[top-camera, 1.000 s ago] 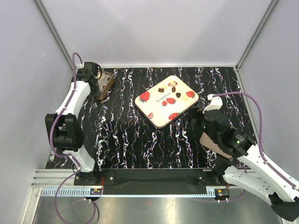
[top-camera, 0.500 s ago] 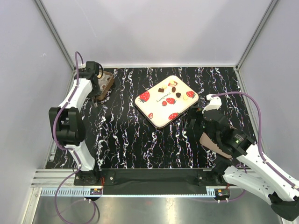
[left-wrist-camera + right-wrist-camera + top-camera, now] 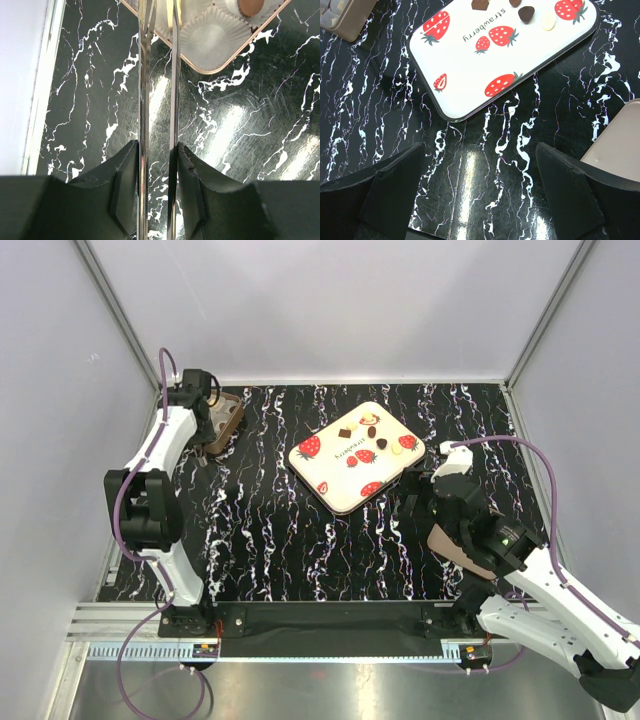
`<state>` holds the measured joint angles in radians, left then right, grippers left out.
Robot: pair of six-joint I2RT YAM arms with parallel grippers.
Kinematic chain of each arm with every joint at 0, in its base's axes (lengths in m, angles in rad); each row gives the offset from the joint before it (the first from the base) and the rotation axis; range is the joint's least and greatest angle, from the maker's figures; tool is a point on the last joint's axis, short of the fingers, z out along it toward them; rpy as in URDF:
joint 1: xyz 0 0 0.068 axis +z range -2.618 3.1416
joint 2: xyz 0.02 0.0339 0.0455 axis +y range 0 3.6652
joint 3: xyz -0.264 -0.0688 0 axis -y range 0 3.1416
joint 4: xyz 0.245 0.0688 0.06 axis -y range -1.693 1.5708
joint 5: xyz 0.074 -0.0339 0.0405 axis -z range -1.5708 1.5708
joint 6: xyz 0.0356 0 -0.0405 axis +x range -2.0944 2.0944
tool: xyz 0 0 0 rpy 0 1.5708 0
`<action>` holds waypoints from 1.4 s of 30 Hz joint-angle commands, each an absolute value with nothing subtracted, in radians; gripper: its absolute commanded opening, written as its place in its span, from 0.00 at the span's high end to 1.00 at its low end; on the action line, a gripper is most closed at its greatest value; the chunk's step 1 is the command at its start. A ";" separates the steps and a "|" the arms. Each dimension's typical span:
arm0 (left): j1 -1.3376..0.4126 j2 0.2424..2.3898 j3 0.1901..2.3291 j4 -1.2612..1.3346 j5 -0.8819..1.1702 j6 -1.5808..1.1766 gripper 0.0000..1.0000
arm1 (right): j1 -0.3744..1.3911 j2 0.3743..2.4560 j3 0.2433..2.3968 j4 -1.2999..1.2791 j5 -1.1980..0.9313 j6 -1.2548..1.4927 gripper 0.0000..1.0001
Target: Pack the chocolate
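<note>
The chocolate [image 3: 526, 14] lies loose at the far end of the strawberry tray [image 3: 465, 65] in the middle of the bench [image 3: 270, 530], exposed for picking. One brown piece [image 3: 250, 5] already sits in a paper cup [image 3: 210, 37] of the brown box [image 3: 225, 422] at the far left. The left fingers [image 3: 125, 185] stand narrowly apart, clamped on metal tongs [image 3: 143, 100], whose thin blades suit such small sweets. The blades reach the box corner with something yellow visible between them, though the tips run out of frame. The right fingers [image 3: 395, 185] are spread fully, hold nothing and hover over the bench just short of the tray, probably on standby; a tan panel [image 3: 620, 145] lies beside them. Compared with one second earlier, the left elbow sits slightly further inward, the wrist remains at the box, and tray and chocolate are unmoved.
</note>
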<state>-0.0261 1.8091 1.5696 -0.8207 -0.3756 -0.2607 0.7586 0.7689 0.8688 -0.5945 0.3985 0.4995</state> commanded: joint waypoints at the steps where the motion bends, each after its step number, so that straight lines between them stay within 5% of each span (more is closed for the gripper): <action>1: -0.020 1.802 1.632 -0.808 -0.403 -0.267 0.61 | 0.761 0.772 0.870 -0.554 0.407 0.486 0.00; 8: -0.041 1.688 1.681 -0.816 -0.278 -0.230 0.60 | 0.761 0.765 0.888 -0.568 0.416 0.485 0.00; 19: -0.416 1.600 1.628 -0.694 -0.149 -0.165 0.58 | 0.761 0.755 0.917 -0.600 0.407 0.515 0.00; 42: -0.669 1.997 1.729 -0.528 -0.202 -0.153 0.43 | 0.759 0.723 0.928 -0.652 0.425 0.525 0.00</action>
<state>-0.6693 1.9831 1.6707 -0.5949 -0.1612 -0.1673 0.7586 0.7277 0.8936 -0.6563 0.4015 0.5209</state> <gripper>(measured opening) 0.561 0.994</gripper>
